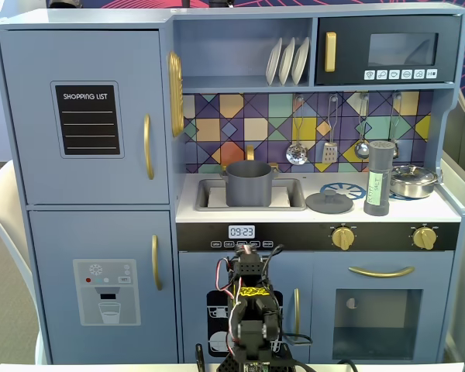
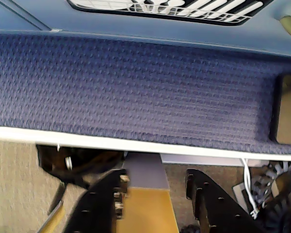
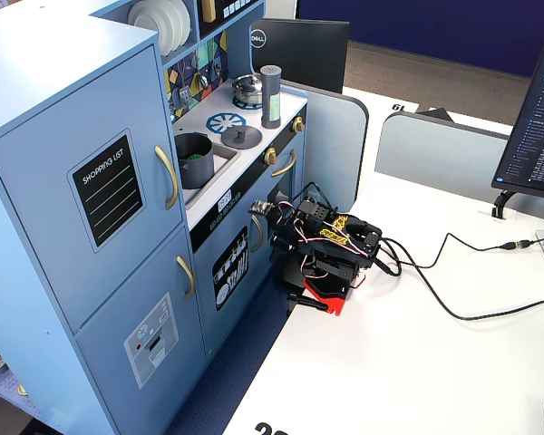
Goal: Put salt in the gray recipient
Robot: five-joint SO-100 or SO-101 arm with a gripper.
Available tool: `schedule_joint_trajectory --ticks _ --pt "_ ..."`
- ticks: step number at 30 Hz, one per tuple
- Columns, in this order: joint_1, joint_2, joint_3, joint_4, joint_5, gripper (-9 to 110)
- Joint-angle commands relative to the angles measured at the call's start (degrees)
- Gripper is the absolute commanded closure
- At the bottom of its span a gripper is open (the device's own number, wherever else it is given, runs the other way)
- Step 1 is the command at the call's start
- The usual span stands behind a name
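Note:
The salt [image 1: 380, 178], a tall dark-gray shaker with a pale green label, stands upright on the toy kitchen's counter right of the sink; it also shows in the other fixed view [image 3: 271, 95]. The gray recipient [image 1: 249, 184], a matte dark-gray pot, sits in the sink [image 3: 193, 159]. My arm [image 3: 326, 246] is folded low on the white table in front of the kitchen's lower doors, far below both. In the wrist view my gripper [image 2: 156, 175] is open and empty, pointing down past the table edge at blue carpet.
A flat gray lid with a knob [image 1: 329, 201] lies between sink and shaker. A shiny steel pot [image 1: 413, 180] sits at the counter's right end. Gold door handles [image 1: 381, 271] stick out near the arm. Cables [image 3: 453, 304] run across the table; a monitor [image 3: 537, 118] stands at right.

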State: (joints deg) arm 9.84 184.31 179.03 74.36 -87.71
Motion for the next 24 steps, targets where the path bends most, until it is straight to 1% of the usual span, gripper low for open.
schedule_joint_trajectory --ticks 1,3,7,10,11,13,17,19,22,24 --pt "8.8 -1.1 -4.5 -3.4 -5.0 90" --pt "13.4 -9.6 -12.7 -5.4 -9.0 90" --pt "25.6 -26.5 -35.7 -5.8 -15.5 89" --pt "33.9 -35.2 -50.6 -7.3 -16.5 96" --pt "36.0 -37.4 -54.6 -9.2 -16.1 97" --pt "39.6 -41.0 -60.6 -16.3 -12.0 97" --pt "43.9 -45.6 -64.3 -38.3 -2.6 87" --pt "44.6 -47.6 -64.3 -47.4 -1.9 82" --pt "44.1 -50.2 -64.3 -56.7 -1.9 76" --pt "43.9 -51.4 -64.4 -61.1 -0.3 67"
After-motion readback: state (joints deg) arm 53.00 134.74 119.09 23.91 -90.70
